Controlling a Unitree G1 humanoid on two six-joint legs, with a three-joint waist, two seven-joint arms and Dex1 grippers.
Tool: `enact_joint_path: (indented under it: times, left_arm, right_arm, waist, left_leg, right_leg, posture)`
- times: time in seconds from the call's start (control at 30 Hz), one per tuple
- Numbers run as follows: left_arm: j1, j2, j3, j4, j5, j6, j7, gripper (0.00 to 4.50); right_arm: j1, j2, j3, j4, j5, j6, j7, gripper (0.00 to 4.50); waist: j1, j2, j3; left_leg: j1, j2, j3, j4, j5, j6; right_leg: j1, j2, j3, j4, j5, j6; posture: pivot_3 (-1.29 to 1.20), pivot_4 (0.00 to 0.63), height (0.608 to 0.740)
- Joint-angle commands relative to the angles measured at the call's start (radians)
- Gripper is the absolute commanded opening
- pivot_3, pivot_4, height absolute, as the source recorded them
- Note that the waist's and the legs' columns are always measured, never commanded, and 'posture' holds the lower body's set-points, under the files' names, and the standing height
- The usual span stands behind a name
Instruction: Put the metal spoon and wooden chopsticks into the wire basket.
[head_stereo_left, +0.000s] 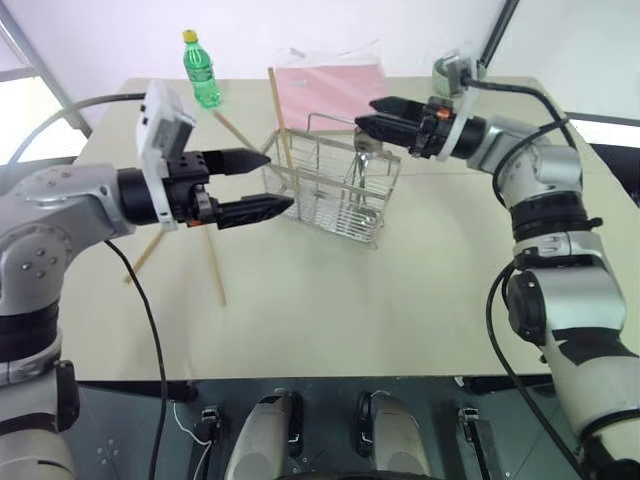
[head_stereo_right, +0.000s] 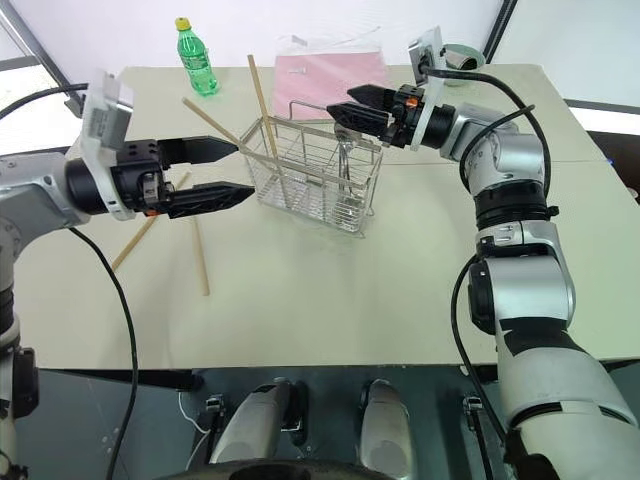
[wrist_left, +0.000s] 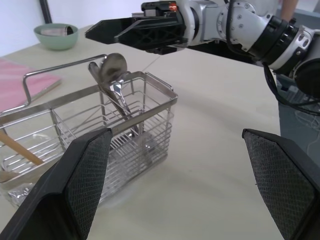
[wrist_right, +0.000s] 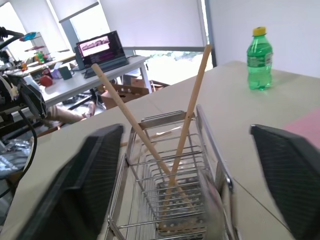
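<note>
The wire basket (head_stereo_left: 330, 172) stands in the middle of the table. The metal spoon (wrist_left: 114, 67) leans inside its right-hand end, bowl up above the rim. Two wooden chopsticks (wrist_right: 187, 115) stand crossed in the left-hand compartment, poking well above it. Two more chopsticks (head_stereo_left: 215, 268) lie flat on the table left of the basket. My right gripper (head_stereo_left: 365, 113) hovers open just above the spoon end, with nothing between its fingers. Level with the basket's left end, my left gripper (head_stereo_left: 278, 181) stands open and empty, close to the wire.
A green bottle (head_stereo_left: 201, 68) stands at the back left. A pink sheet in a clear sleeve (head_stereo_left: 330, 88) lies behind the basket. A pale green bowl (wrist_left: 56, 36) sits at the back right. Bare tabletop runs from the basket to the front edge.
</note>
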Motion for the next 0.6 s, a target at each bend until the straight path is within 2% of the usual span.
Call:
enact_joint_path:
  times: [0.03, 0.17, 0.3, 0.47, 0.6]
  left_arm:
    - [-0.032, 0.001, 0.045, 0.0, 0.019, -0.032, 0.026, 4.39]
    - [-0.101, -0.053, 0.128, 0.084, 0.07, -0.059, 0.224, 4.39]
    - [-0.185, -0.077, 0.193, 0.19, 0.148, -0.026, 0.448, 4.39]
    - [-0.202, -0.014, 0.208, 0.391, 0.265, 0.133, 0.609, 4.39]
    - [-0.172, 0.081, 0.076, 0.553, 0.39, 0.158, 0.532, 4.39]
  right_arm:
    - [-0.036, -0.019, -0.064, -0.035, 0.01, 0.014, -0.01, 4.45]
    - [-0.116, -0.067, -0.173, -0.039, 0.089, 0.108, -0.018, 4.45]
    - [-0.134, -0.134, -0.221, -0.135, 0.174, 0.251, 0.072, 4.45]
    - [0.07, -0.238, -0.124, -0.512, 0.242, 0.371, 0.261, 4.45]
    - [0.215, -0.269, -0.105, -0.688, 0.272, 0.397, 0.279, 4.45]
  waist:
    - [-0.001, 0.0, 0.0]
    - [0.001, 0.0, 0.002]
    - [0.002, -0.001, 0.002]
    - [-0.001, -0.001, 0.002]
    - [-0.001, -0.002, 0.003]
  left_leg:
    - [0.0, 0.0, 0.0, 0.0, 0.0, 0.0]
    - [0.0, 0.0, 0.0, 0.0, 0.0, 0.0]
    - [0.0, 0.0, 0.0, 0.0, 0.0, 0.0]
    - [0.001, 0.0, 0.001, -0.001, -0.002, 0.003]
    - [0.002, 0.0, 0.005, 0.0, -0.003, 0.004]
  right_leg:
    - [0.0, 0.0, 0.0, 0.0, 0.0, 0.0]
    - [0.0, 0.0, 0.0, 0.001, 0.0, 0.0]
    - [-0.001, 0.0, 0.001, 0.002, 0.0, 0.0]
    - [0.0, 0.0, 0.001, 0.002, -0.001, 0.001]
    - [-0.003, -0.001, 0.005, 0.008, -0.001, 0.001]
  posture:
    - [0.0, 0.15, 0.686]
    - [0.0, 0.15, 0.686]
    - [0.0, 0.15, 0.686]
    - [0.0, 0.15, 0.686]
    - [0.0, 0.15, 0.686]
